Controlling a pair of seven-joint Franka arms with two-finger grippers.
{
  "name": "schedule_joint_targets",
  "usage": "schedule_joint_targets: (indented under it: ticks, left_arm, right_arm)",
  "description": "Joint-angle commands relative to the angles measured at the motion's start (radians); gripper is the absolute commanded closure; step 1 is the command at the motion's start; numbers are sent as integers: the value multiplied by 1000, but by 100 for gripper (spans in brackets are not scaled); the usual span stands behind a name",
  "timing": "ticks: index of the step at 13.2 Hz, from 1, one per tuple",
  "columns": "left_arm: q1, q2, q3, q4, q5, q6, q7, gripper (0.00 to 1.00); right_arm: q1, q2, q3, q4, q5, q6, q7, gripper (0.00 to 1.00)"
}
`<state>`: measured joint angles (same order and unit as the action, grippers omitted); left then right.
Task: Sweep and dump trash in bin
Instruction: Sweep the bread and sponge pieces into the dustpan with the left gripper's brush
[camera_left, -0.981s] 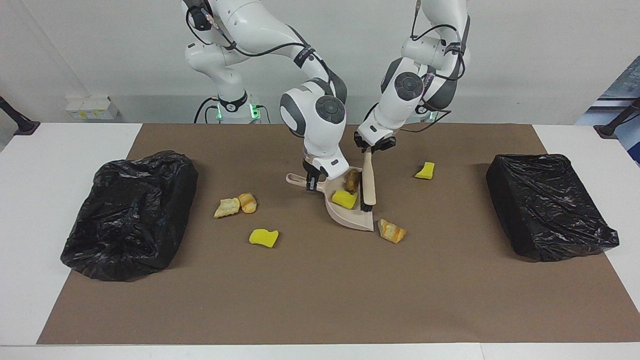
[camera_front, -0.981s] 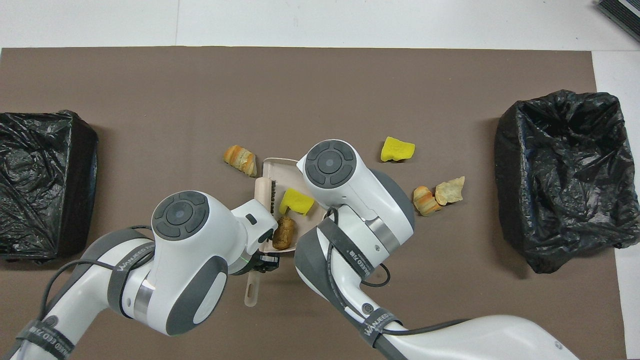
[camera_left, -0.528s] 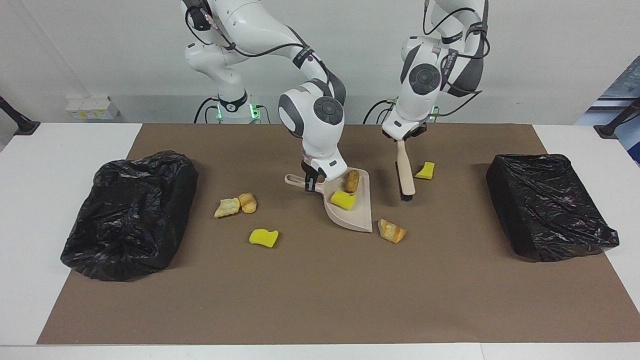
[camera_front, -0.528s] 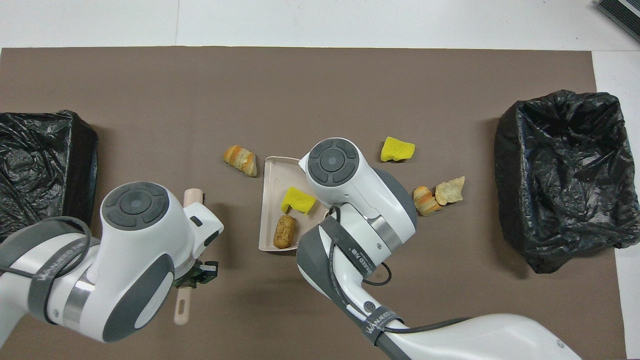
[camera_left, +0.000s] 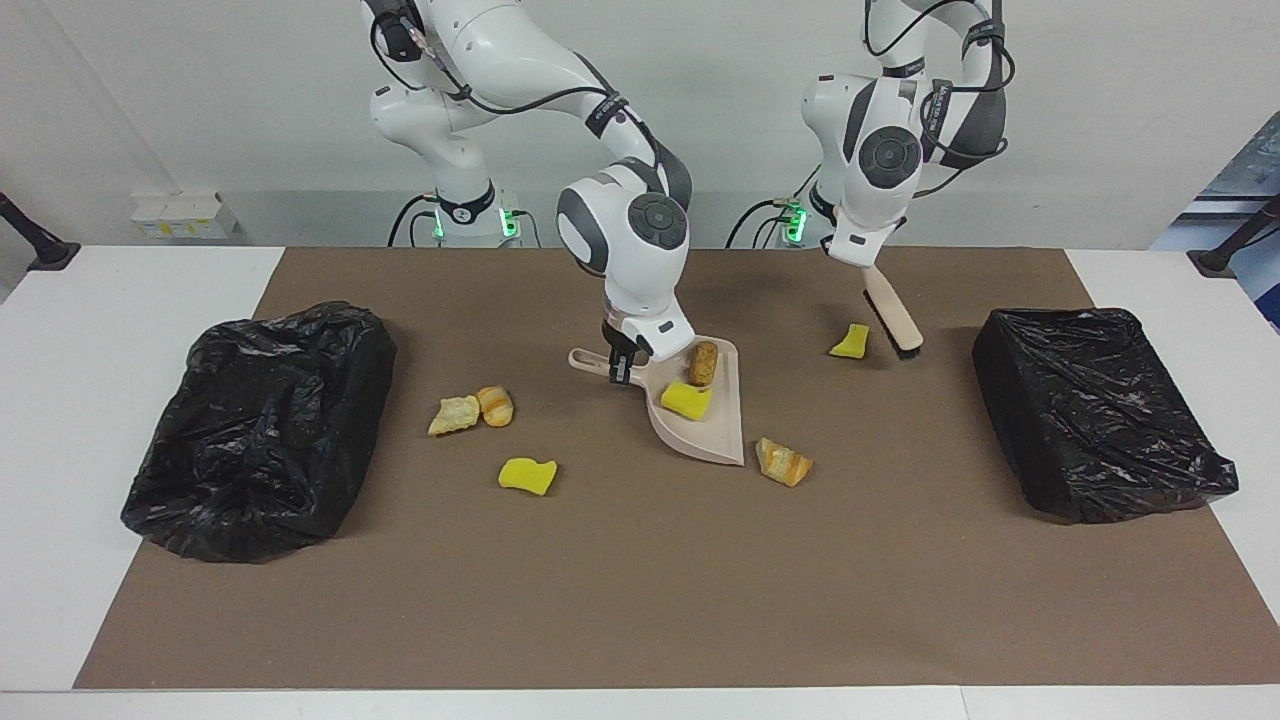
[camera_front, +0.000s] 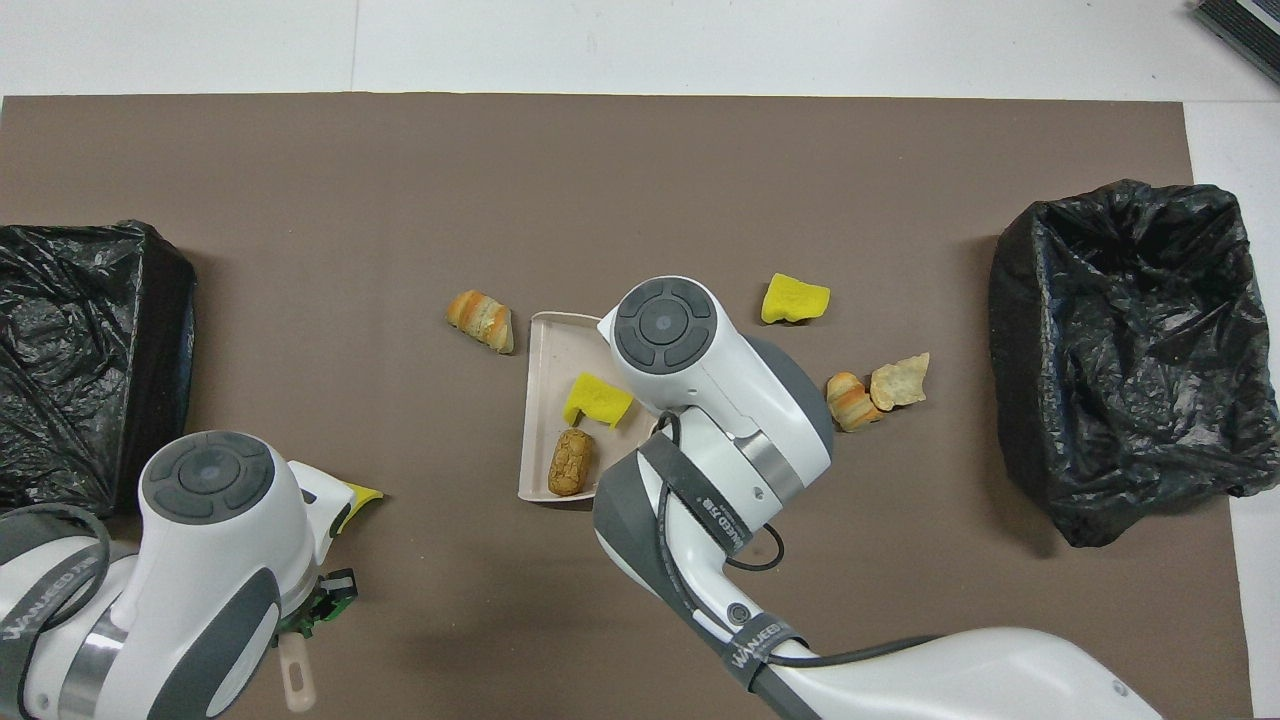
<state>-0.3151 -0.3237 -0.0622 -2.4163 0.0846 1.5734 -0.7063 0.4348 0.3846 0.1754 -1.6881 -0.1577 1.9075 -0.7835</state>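
The right hand (camera_left: 622, 362) is clamped on the stubby handle of the dustpan (camera_left: 712, 432), a smooth beige plastic scoop lying flat on the brown mat (camera_left: 640, 600) at mid-surface. Two pieces of trash lie in the pan: a spongy yellow chunk (camera_left: 686, 400) and a ridged brown bread roll (camera_left: 704, 362) nearer the robots.

The left hand (camera_left: 850, 252) is closed on a brush (camera_left: 893, 318), a pale slim bar with dark bristles along one edge, held slanting down over the mat between a yellow wedge (camera_left: 850, 341) and the bag-lined bin (camera_left: 1100, 412) at the left arm's end. From overhead only the brush's handle tip (camera_front: 296, 682) shows under the arm.

A striped crusty bread piece (camera_left: 783, 462) lies just beside the pan's open lip. Toward the right arm's end, a flaky pale piece (camera_left: 454, 415) and a glazed croissant bit (camera_left: 495, 405) touch each other, and another yellow sponge (camera_left: 527, 475) with a notched edge lies farther from the robots than the pair. A second bin (camera_left: 260, 430), draped in crinkled glossy black plastic, stands at the right arm's end.
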Motion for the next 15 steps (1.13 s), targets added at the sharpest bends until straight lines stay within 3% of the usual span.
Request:
schedule_joint_targets:
  ticks: [1, 3, 6, 10, 15]
  left_arm:
    - [-5, -51, -15, -102, 17, 43, -140, 100]
    - [-7, -38, -15, -124, -2, 123, -176, 100]
    - [-15, 6, -15, -124, -121, 307, -173, 100]
    - [-59, 172, -18, -48, -225, 555, -154, 100]
    - [-191, 219, -18, 23, -327, 615, 29, 100]
  right_arm:
    - [-1, -1, 7, -2, -37, -10, 23, 100]
    - [-1, -3, 7, -4, -39, -24, 23, 100]
    - [-8, -3, 7, -5, -39, -22, 23, 100]
    - [-10, -1, 9, -5, -39, -21, 23, 100]
    - [-18, 0, 9, -5, -37, -13, 23, 100]
